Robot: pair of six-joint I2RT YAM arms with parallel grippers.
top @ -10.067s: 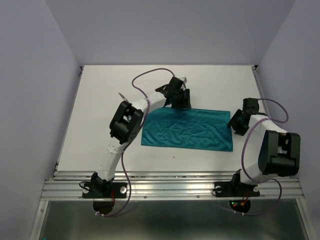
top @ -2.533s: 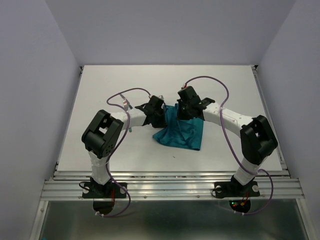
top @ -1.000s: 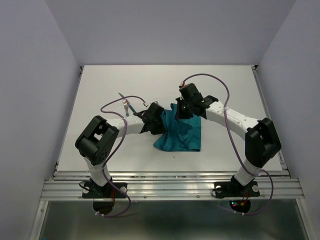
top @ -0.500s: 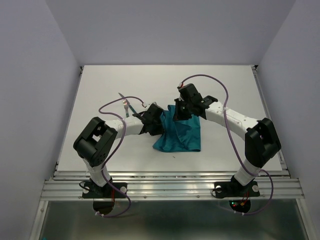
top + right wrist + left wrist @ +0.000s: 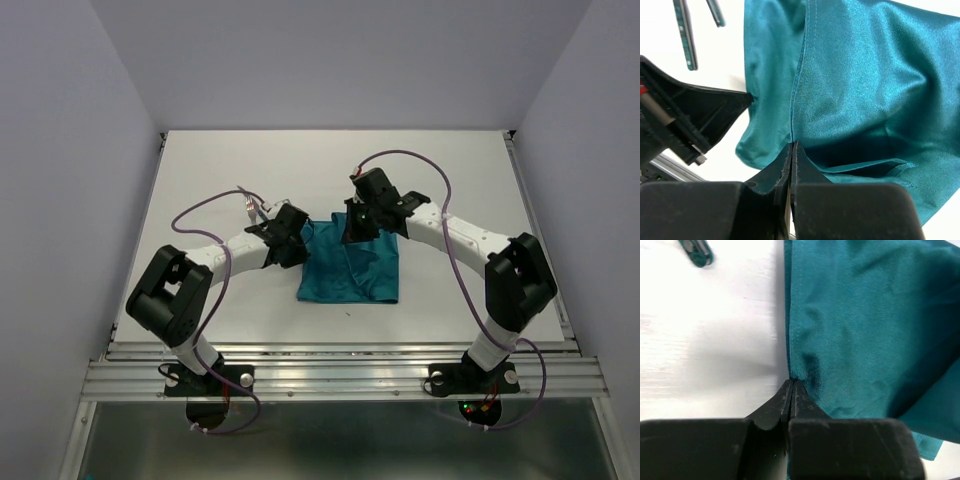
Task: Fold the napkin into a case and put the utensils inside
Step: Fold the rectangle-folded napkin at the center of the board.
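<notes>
Where the 2 arms meet: the napkin [image 5: 350, 272], teal-green, folded over and rumpled, lying mid-table.
Left gripper [image 5: 791, 386]: clenched on the napkin's left hem.
Right gripper [image 5: 792, 148]: pinched tight on a folded edge at the napkin's far side.
Utensils [image 5: 252, 207]: teal handles — on the table just left of the napkin, apart from it.
Surface: white table [image 5: 200, 170], metal rail [image 5: 350, 372] along its near edge.
Room: plain pale lilac walls [image 5: 330, 60].

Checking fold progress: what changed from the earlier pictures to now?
The napkin, spread wide earlier, is now folded narrower. The right gripper brought its right edge over to the left; the left gripper moved left and took hold of the left edge. Both are shut on it. The utensils stayed put.
</notes>
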